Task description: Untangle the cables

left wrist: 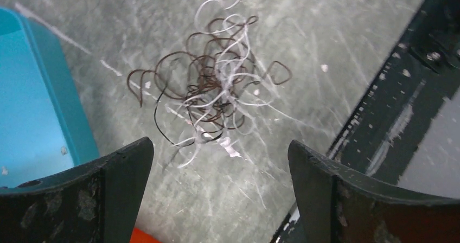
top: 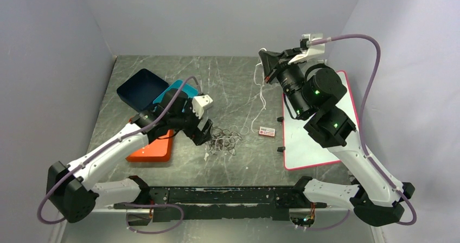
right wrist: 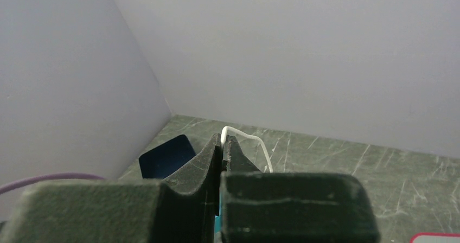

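We see the cables [left wrist: 211, 91] lying as a small tangle on the grey marbled table [top: 238, 85], near its middle. They are thin, curly strands, some dark brown and some whitish, looped through one another and flat on the surface. The left gripper [top: 206, 130] hovers just beside the tangle on its left, released, its jaws spread wide with nothing between them.

The right gripper [top: 264, 58] is raised well above the far right part of the table and clenched on a white cable [top: 263, 94]. This strand arcs out of the closed fingertips and hangs down to the table, ending near a small white and red tag [top: 267, 131]. We cannot tell whether its lower end joins the tangle.

A teal tray [left wrist: 38, 118] sits just left of the open jaws, with a dark blue tray [top: 142, 88] behind it and an orange tray [top: 149, 152] under the left arm. A white board with a red edge [top: 309, 145] lies beneath the right arm.
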{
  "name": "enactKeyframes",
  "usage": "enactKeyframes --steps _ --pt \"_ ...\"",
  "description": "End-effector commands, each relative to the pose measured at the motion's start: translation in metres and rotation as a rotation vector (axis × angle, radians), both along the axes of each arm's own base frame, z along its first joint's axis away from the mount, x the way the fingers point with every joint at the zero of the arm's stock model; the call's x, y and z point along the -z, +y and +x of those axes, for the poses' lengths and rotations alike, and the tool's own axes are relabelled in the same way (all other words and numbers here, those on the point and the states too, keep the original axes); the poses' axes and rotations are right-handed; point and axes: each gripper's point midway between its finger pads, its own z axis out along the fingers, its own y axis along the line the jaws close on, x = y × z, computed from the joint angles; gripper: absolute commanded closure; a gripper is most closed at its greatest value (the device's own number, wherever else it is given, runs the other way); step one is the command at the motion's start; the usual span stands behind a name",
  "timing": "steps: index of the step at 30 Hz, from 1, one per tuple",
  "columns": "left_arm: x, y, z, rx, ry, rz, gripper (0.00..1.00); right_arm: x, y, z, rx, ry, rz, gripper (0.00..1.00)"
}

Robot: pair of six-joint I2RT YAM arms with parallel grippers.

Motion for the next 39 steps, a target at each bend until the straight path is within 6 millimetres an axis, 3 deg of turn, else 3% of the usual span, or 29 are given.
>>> enactKeyframes --steps 1,4,7,14,19,22,26,31,39 --pt "-0.024 -0.005 -0.032 0.179 -0.005 -0.053 0.02 0.002 -0.005 0.0 0.013 0.003 0.007 1.0" --pt "-0.016 0.012 -0.023 0.116 -0.009 0.059 0.03 0.004 -0.003 0.0 0.008 0.009 0.006 1.0" --pt "-0.027 0.019 -0.006 0.039 -0.078 0.074 0.03 0.006 -0.003 0.0 0.009 0.012 0.009 1.0" --pt "-0.092 0.01 0.021 -0.167 -0.279 -0.205 0.04 0.013 0.002 0.0 -0.011 0.029 0.01 1.0" --pt "-0.12 0.032 0.034 -0.357 -0.367 -0.314 0.03 0.019 0.013 0.0 -0.058 0.048 -0.015 1.0" --pt "-0.115 0.058 0.048 -0.526 -0.353 -0.267 0.02 0.019 0.025 0.0 -0.106 0.053 -0.044 1.0" --pt "-0.101 0.108 0.064 -0.776 -0.303 -0.214 0.02 0.023 0.047 0.003 -0.18 0.066 -0.097 1.0" --pt "-0.088 0.165 0.061 -1.031 -0.249 -0.259 0.01 0.027 0.085 0.011 -0.304 0.071 -0.165 1.0" --pt "-0.075 0.197 0.033 -1.17 -0.239 -0.243 0.0 0.025 0.145 0.037 -0.433 0.041 -0.188 1.0"
